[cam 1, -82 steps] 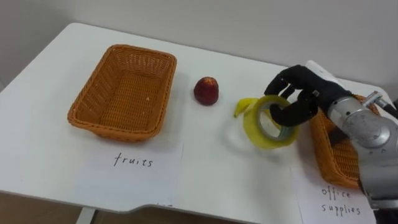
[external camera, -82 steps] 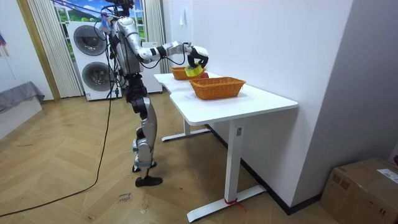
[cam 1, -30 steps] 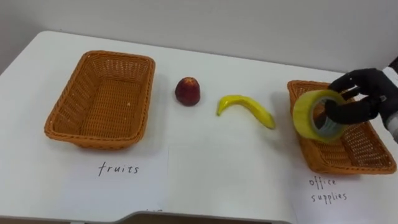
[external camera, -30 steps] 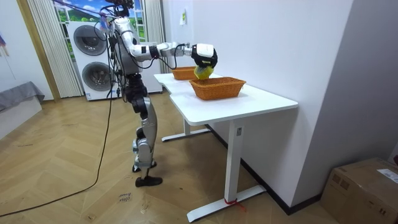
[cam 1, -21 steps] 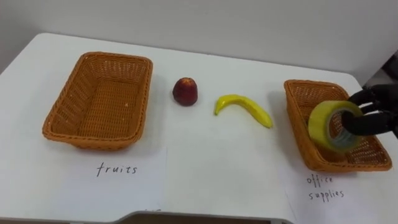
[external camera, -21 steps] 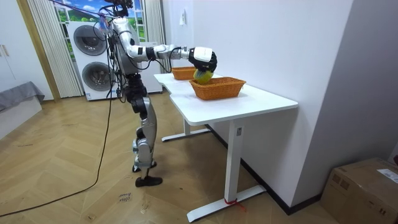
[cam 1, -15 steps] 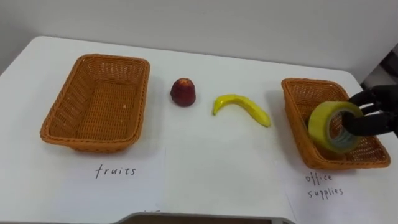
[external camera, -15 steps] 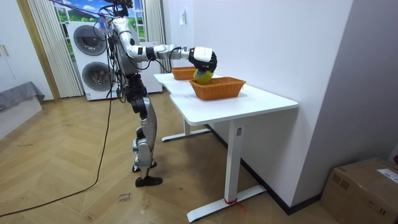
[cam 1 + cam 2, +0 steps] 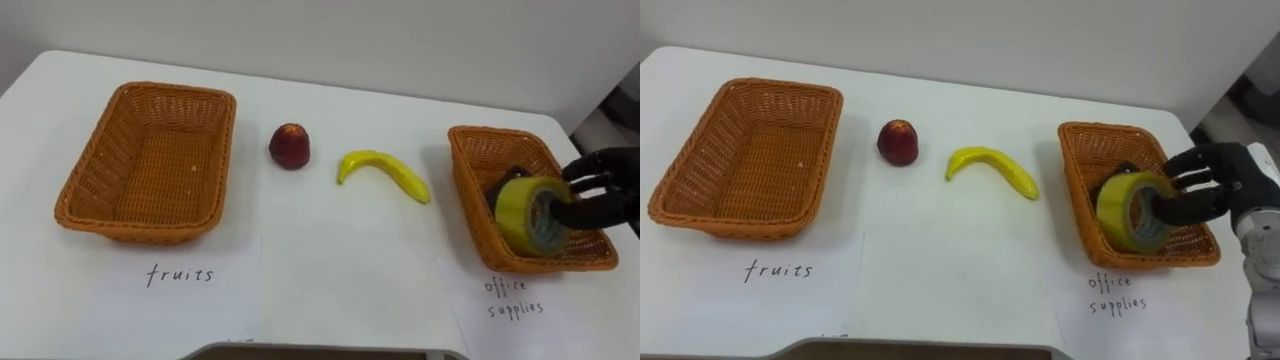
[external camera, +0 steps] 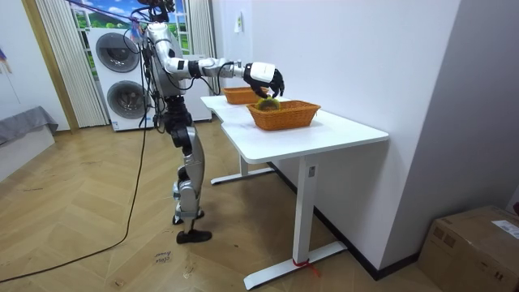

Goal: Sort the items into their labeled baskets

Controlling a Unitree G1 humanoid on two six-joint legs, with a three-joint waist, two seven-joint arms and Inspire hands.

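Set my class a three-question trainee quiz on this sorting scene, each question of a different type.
1. True or false: the apple and the banana lie on the table, outside both baskets.
2. The right robot hand holds: A a stapler, B a yellow tape roll, C a pear.
3. In which basket is the tape roll held?

Key: 1 true; 2 B; 3 the office supplies basket.

Desk (image 9: pixel 340 250) plain white. Left basket (image 9: pixel 100 160) and right basket (image 9: pixel 470 180) both orange-brown, woven wicker pattern. Apple (image 9: pixel 289 146) dark red. Banana (image 9: pixel 385 172) yellow. Tape roll (image 9: pixel 518 212) yellow, grey inner core. Right hand (image 9: pixel 600 190) black. Left paper label (image 9: pixel 180 275) and right paper label (image 9: pixel 515 300) white, dark handwriting. Floor (image 10: pixel 81 227) light-brown herringbone parquet.
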